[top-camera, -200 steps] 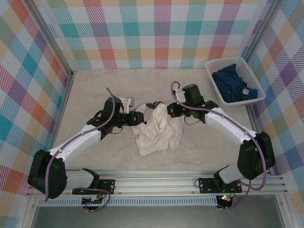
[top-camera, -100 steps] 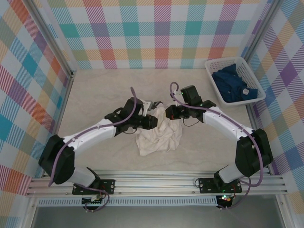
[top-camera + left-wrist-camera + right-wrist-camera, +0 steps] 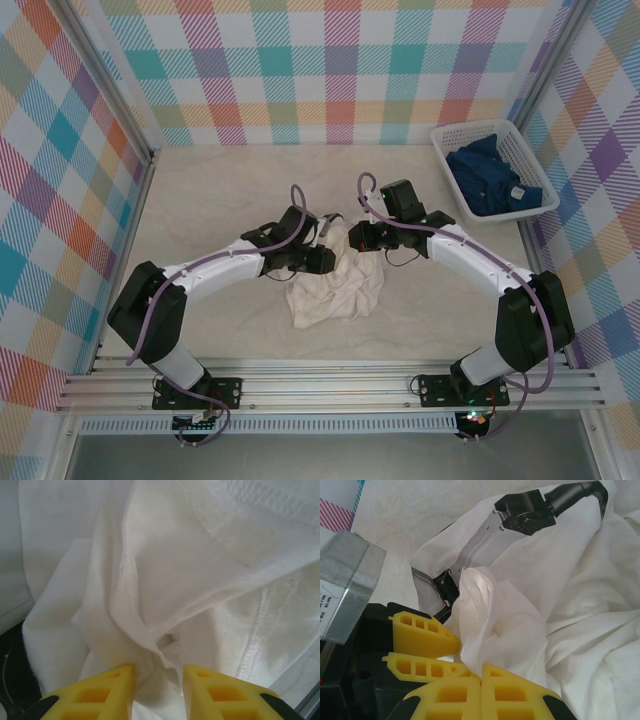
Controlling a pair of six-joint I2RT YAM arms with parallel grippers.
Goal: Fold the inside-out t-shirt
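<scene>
Inspecting table [image 3: 200, 200]: inside-out t-shirt [image 3: 335, 290] lies crumpled in a heap at mid-table, between the two arms and nearer their bases than the far wall. Upper edge of heap is lifted where both grippers meet it.

L side: left gripper [image 3: 328, 258] sits at the heap's top-left. Wrist view shows its fingers [image 3: 100, 692] narrowly apart, approx. a finger-width gap, with a bunched fold of white cloth [image 3: 200, 580] filling that gap; creases converge on it. Reads as still closing on the shirt, not yet a pinch.

R side: right gripper [image 3: 350, 238] sits at the heap's top edge, just beside the left one. Its own camera shows the right gripper [image 3: 481, 690] with fingertips pressed together, no gap, and a twisted tuft of the shirt [image 3: 485, 625] rising from between them. Firm hold on cloth.

Misc.: white basket [image 3: 445, 160] at far-right corner, dark blue garment [image 3: 495, 180] inside, well apart from the shirt.
</scene>
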